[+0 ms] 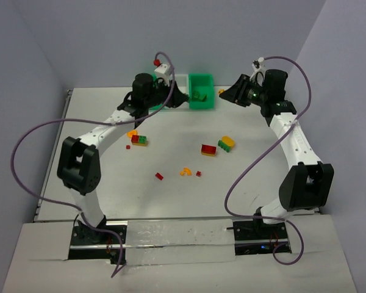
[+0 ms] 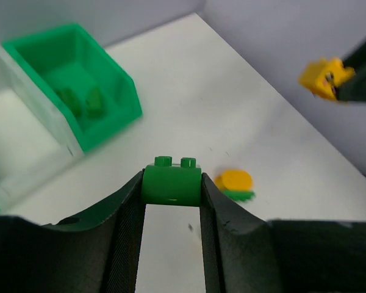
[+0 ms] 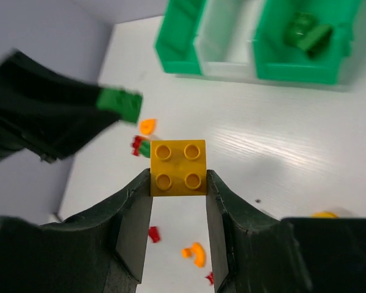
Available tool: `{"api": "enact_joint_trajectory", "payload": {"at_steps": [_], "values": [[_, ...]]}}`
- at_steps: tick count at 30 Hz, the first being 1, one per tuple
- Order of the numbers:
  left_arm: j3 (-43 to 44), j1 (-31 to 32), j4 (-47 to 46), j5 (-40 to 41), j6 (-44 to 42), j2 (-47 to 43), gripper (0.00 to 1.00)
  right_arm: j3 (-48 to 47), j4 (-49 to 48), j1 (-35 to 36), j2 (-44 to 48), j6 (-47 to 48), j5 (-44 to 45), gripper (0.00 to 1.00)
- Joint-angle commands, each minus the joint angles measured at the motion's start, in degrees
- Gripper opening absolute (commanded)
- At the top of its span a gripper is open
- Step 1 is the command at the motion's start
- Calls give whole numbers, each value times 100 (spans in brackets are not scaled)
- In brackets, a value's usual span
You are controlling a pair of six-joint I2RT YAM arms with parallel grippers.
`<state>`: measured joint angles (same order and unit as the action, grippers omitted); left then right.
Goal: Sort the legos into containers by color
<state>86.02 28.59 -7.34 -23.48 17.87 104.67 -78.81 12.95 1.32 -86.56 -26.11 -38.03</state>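
My left gripper (image 2: 171,190) is shut on a green lego (image 2: 171,182) and holds it above the table, in front of the containers. My right gripper (image 3: 177,180) is shut on a yellow four-stud lego (image 3: 177,166), just right of the right green bin (image 1: 201,91). That bin holds green legos (image 3: 305,33). The white bin (image 3: 229,36) sits between it and the left green bin (image 3: 180,36). From above, the left arm (image 1: 147,90) hides the left green bin. Each wrist view shows the other gripper's brick: the yellow one (image 2: 322,76) and the green one (image 3: 121,104).
Loose legos lie mid-table: an orange piece (image 1: 132,133), a red-and-green pair (image 1: 139,140), a red brick (image 1: 208,149), a yellow-on-green brick (image 1: 226,143), an orange curved piece (image 1: 185,172) and small red bits (image 1: 159,176). Walls close in behind and beside the table.
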Motion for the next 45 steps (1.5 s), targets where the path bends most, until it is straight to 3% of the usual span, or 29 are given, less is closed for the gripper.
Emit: {"api": "enact_joint_trajectory", "payload": {"at_steps": [1, 13, 20, 22, 24, 26, 29, 31, 32, 37, 42, 45], "values": [[1066, 200, -364, 1097, -1055, 995, 0, 92, 472, -47, 488, 740, 1034, 0], [2720, 261, -1700, 1109, -1224, 3019, 2, 281, 663, -77, 546, 1020, 1138, 0], [3382, 277, -1986, 1140, -1443, 3702, 14, 330, 718, -77, 452, 1073, 1068, 0], [3602, 271, -2066, 1207, -1573, 3880, 24, 304, 735, -70, 410, 1074, 1051, 0], [3915, 279, -2137, 1355, -1710, 4017, 52, 289, 735, -70, 372, 1082, 1043, 0], [4180, 274, -2131, 1525, -1878, 4164, 68, 277, 730, -70, 330, 1087, 1043, 0], [4456, 240, -2062, 1583, -2093, 4241, 80, 257, 719, -58, 273, 1095, 1064, 0], [4455, 191, -2114, 1477, -2096, 4135, 97, 235, 665, -27, 210, 1107, 1142, 0], [4423, 189, -2121, 1462, -2114, 4074, 99, 229, 665, -24, 204, 1101, 1168, 0], [4025, -125, -1763, 1603, -1662, 3133, 99, -228, 688, 459, -129, 1319, 1533, 0], [2563, -672, -1257, 1598, -1130, 1457, 99, -938, 623, 1191, -740, 1610, 2133, 0], [1371, -1016, -318, 1521, -1055, 202, 99, -1304, 306, 1571, -1322, 1579, 2537, 0]]}}
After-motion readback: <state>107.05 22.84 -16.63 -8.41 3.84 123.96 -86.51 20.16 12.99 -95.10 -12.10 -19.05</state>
